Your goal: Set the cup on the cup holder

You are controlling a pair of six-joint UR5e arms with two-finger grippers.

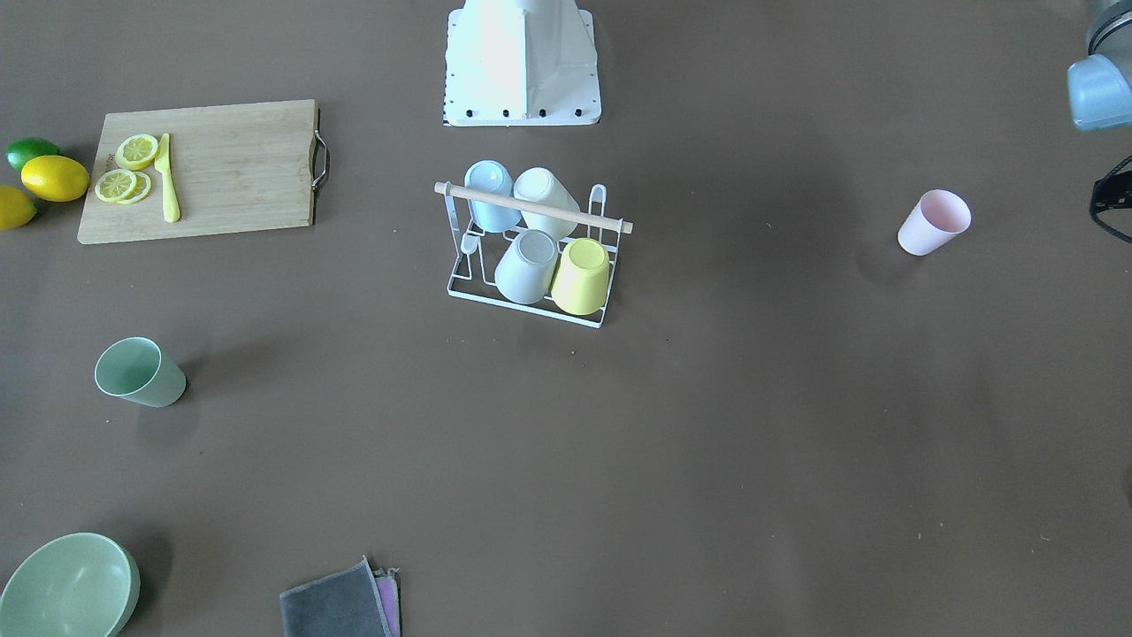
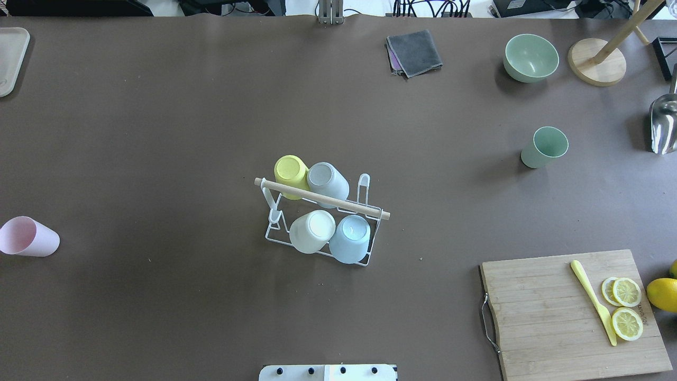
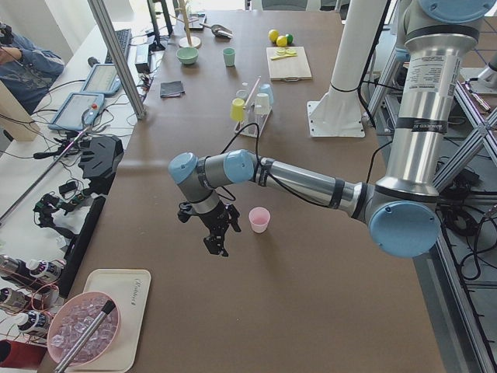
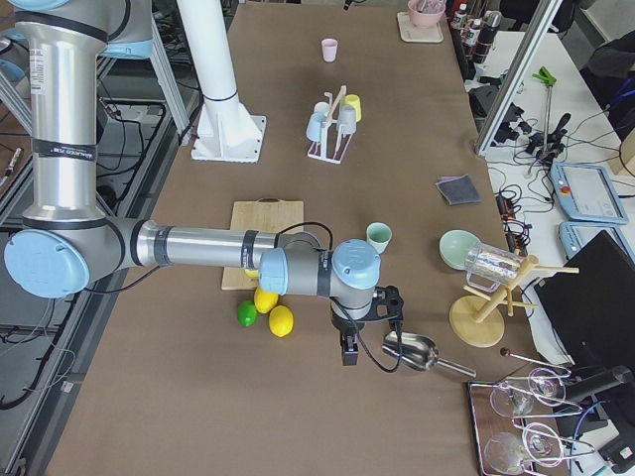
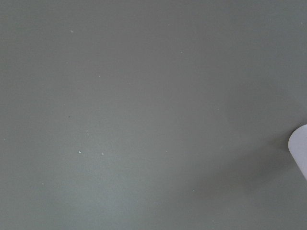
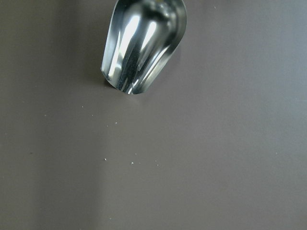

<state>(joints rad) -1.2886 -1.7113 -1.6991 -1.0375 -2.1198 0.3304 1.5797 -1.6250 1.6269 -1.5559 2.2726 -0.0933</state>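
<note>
The white wire cup holder (image 2: 275, 235) with a wooden rod handle (image 2: 322, 198) stands mid-table and also shows in the front view (image 1: 460, 283). It carries yellow, grey, white and blue cups, all upside down. A pink cup (image 2: 29, 237) stands upright at the robot's far left (image 1: 933, 223). A green cup (image 2: 545, 147) stands upright on the right (image 1: 140, 372). My left gripper (image 3: 217, 242) hovers beside the pink cup (image 3: 259, 220). My right gripper (image 4: 347, 349) hovers by a metal scoop (image 4: 409, 353). Both grippers are open.
A cutting board (image 2: 545, 323) with lemon slices and a yellow knife lies at the near right, with whole lemons beside it. A green bowl (image 2: 530, 57), a grey cloth (image 2: 415, 52), a wooden stand (image 2: 597, 61) and the scoop (image 2: 664, 124) sit at the far right.
</note>
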